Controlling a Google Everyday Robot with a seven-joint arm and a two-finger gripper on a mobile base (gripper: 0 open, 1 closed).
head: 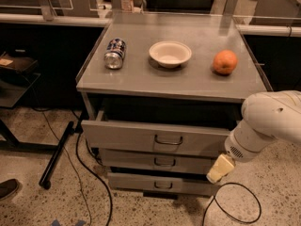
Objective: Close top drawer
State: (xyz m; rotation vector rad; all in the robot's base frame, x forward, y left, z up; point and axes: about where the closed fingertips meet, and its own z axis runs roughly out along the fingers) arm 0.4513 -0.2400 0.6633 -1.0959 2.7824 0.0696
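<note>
The gripper (220, 168) is a pale yellow tip at the end of the white arm (268, 121). It hangs low at the right side of the cabinet, under the right corner of the top drawer (122, 135) and just beside the right end of the middle drawer (141, 160). It is not possible to tell whether it is open or closed, because the tip shows only as one pale block. It holds nothing that can be seen. Whether it touches any drawer front is also not clear; it seems to be a little apart from the top one.

The top drawer sits directly under the bench (188, 81). It is still well open. Its left side wall comes out a good way from the frame, and a dark gap lies between the front panel and the bench top. The inside is in shadow. The small loop handle (168, 140) is at the centre of the front, well to the left of the gripper. Under the middle drawer is the bottom drawer (141, 182).

On the bench lie a can (115, 53) on its side, a white bowl (170, 53) and an orange (225, 62), each apart from the others.

As a judgement, much of the closing is still to do. What is left is a long push on the front panel until it meets the frame. For this the gripper stands too low and too far right, so it would need to come up first.
</note>
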